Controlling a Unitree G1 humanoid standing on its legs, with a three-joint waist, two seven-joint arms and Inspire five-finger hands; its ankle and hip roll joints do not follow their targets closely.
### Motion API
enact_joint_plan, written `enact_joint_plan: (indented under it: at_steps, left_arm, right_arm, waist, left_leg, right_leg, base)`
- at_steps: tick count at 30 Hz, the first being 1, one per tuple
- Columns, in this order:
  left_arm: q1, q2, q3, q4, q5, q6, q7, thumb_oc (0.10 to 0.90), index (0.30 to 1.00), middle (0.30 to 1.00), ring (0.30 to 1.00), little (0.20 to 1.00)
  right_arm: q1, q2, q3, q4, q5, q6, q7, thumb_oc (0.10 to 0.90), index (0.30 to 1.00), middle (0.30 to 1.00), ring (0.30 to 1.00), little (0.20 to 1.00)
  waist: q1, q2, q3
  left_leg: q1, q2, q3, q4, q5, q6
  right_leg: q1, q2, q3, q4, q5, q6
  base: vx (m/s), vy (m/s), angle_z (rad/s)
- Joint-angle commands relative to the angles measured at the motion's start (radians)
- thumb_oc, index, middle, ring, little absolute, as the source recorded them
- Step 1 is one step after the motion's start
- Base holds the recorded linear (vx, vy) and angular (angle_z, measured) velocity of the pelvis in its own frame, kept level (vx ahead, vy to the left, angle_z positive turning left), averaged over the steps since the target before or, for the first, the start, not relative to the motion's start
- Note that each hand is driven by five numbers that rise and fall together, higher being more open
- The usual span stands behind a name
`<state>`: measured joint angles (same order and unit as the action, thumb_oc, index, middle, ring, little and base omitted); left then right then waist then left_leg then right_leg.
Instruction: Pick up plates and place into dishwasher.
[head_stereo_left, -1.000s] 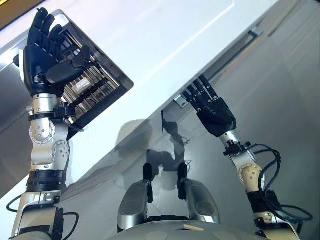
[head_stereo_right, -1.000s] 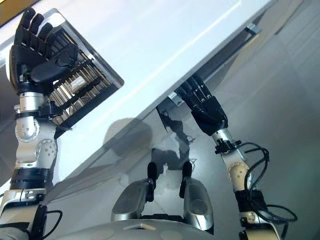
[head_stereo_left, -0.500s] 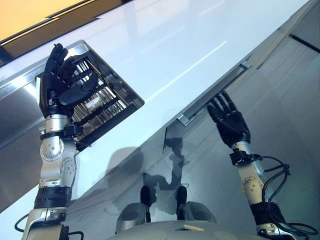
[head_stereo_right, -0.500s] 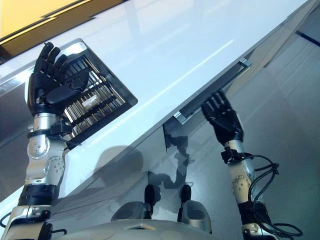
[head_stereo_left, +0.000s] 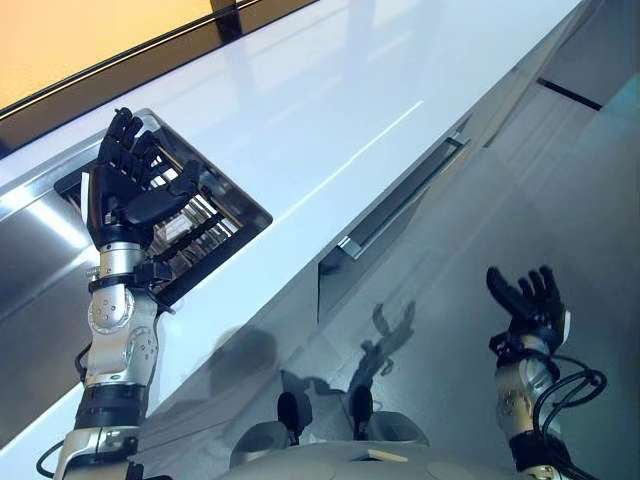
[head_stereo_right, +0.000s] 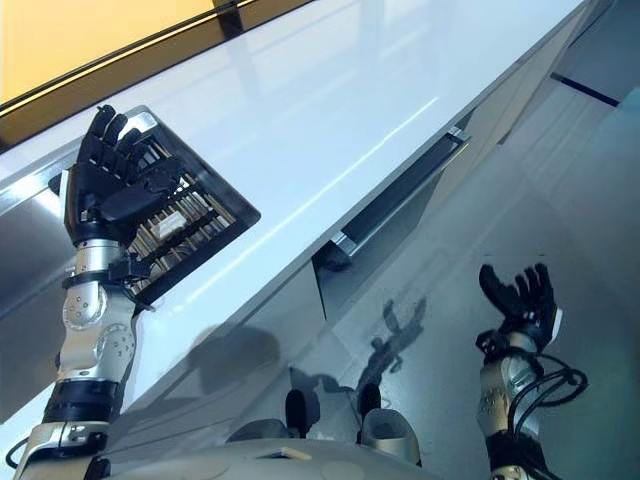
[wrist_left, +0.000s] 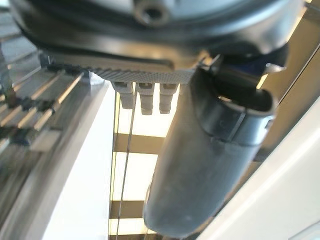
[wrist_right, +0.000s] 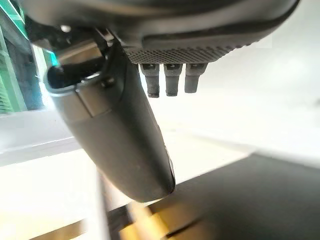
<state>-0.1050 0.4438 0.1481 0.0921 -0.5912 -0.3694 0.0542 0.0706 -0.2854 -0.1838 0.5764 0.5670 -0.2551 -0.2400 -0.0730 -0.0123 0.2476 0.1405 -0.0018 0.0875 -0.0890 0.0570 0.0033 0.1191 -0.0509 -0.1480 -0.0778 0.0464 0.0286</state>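
Reaching over the rack set in the white counter, the left hand hovered with fingers straight and relaxed, grasping nothing. No plate could be made out; the rack's bars hid whatever it held. The right hand hung low, well apart from the counter, fingers spread and empty. By my reading, the left hand was nearer the rack, whose bars ran beneath its fingers.
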Motion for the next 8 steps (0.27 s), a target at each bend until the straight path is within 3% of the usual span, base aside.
enact_joint_plan:
  at_steps: [1,8]
  left_arm:
    - [-0.050,0.021,0.018,-0.055,-0.015,-0.068,-0.008,0.800,0.900,0.900,0.900,0.900]
    - [-0.104,0.027,-0.009,-0.059,-0.021,-0.056,0.007,0.800,0.900,0.900,0.900,0.900]
  right_arm:
    - [-0.013,-0.039,0.032,0.054,-0.068,0.052,0.125,0.800,0.900,0.900,0.900,0.900]
    - [-0.035,-0.070,0.142,0.423,-0.234,0.219,0.318,0.800,0.900,0.900,0.900,0.900]
  waist:
    - [0.003,0.026,-0.079]
    - [0.023,0.019,-0.098]
  left_leg:
    - [0.007,-0.066,0.039,0.002,-0.116,0.035]
    - [0.013,-0.061,0.034,0.002,-0.117,0.028]
  right_leg:
    - [-0.021,0.032,0.004,0.062,-0.076,0.050]
    - [-0.006,0.036,-0.009,0.049,-0.076,0.045]
  base:
    - [-0.04,-0.055,0.00]
    - [-0.01,-0.053,0.01]
